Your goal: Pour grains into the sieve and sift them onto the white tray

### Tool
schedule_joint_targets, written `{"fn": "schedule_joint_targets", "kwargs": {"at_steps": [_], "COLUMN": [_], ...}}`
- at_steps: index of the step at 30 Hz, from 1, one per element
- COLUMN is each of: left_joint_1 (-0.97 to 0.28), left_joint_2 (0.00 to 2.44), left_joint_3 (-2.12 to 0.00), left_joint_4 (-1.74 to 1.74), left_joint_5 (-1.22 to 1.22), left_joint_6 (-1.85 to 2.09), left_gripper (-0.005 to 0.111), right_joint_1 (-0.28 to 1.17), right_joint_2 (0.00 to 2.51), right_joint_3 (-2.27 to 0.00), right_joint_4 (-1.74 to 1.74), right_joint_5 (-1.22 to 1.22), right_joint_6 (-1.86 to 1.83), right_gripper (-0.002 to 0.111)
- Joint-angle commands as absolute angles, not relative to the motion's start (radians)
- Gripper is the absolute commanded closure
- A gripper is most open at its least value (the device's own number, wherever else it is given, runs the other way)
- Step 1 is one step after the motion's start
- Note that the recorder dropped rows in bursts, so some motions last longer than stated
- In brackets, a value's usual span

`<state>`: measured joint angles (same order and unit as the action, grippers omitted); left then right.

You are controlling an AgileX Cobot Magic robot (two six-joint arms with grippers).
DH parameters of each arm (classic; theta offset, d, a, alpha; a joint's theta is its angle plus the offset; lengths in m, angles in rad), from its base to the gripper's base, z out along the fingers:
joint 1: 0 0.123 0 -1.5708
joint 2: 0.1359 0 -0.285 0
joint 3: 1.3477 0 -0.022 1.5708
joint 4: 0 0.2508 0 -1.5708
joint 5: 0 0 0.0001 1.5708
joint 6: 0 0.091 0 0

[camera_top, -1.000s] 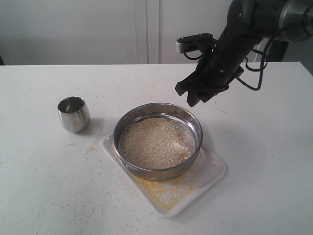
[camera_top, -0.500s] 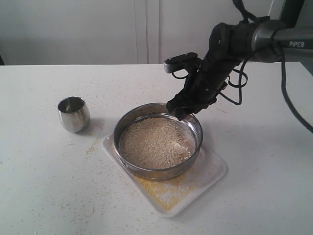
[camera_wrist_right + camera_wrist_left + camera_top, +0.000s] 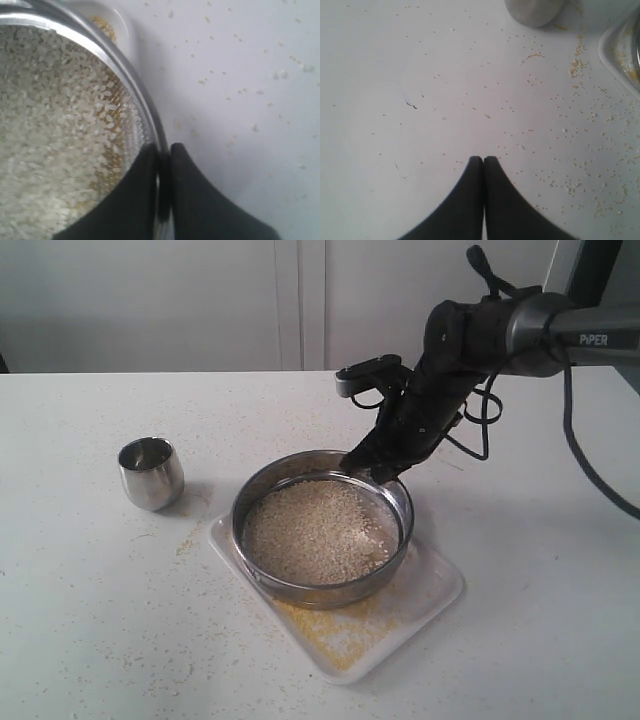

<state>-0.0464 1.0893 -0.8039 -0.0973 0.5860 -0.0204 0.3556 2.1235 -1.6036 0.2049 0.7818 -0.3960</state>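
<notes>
The sieve (image 3: 322, 595) rests on the white tray (image 3: 430, 595), filled with pale grains (image 3: 315, 530). Fine yellow meal (image 3: 335, 625) lies on the tray in front of it. My right gripper (image 3: 368, 468) is shut on the sieve's far right rim. In the right wrist view that gripper (image 3: 162, 149) pinches the steel rim (image 3: 135, 82), one finger inside over the grains (image 3: 50, 115), one outside. My left gripper (image 3: 483, 160) is shut on nothing above the table and does not show in the exterior view.
A small steel cup (image 3: 151, 472) stands upright left of the sieve; its base (image 3: 535, 10) shows in the left wrist view. Scattered grains (image 3: 580, 165) dot the table near the tray's corner (image 3: 620, 55).
My right arm came down and left from above the table to the sieve's far right rim, and its fingers closed on that rim. Sieve, tray and cup stayed put.
</notes>
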Motion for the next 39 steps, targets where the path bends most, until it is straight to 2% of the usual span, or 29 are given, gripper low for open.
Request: {"fn": "schedule_joint_targets", "kwargs": {"at_steps": [1,17,29,39], "left_joint_1": [-0.053,-0.053,-0.053,-0.053], "left_joint_2": [1.081,1.081,1.081,1.081], "left_joint_3": [-0.798,-0.798,-0.798,-0.798], "left_joint_4": [-0.102,-0.102,-0.102,-0.102], "left_joint_5": [0.598,0.598,0.598,0.598], "left_joint_6": [-0.021,-0.021,-0.021,-0.021], "left_gripper": [0.107,0.107,0.107,0.107], "right_joint_1": [0.354,0.333,0.276,0.238], "right_joint_2": [2.124,2.057,2.053,2.053], "right_joint_3": [-1.604,-1.619,-1.653,-1.669], "right_joint_4": [0.206,0.231,0.511,0.553], "right_joint_5": [0.766,0.831,0.983,1.052], "right_joint_6": [-0.405,-0.419,-0.572,-0.628], "right_gripper": [0.108,0.108,0.108,0.108]}}
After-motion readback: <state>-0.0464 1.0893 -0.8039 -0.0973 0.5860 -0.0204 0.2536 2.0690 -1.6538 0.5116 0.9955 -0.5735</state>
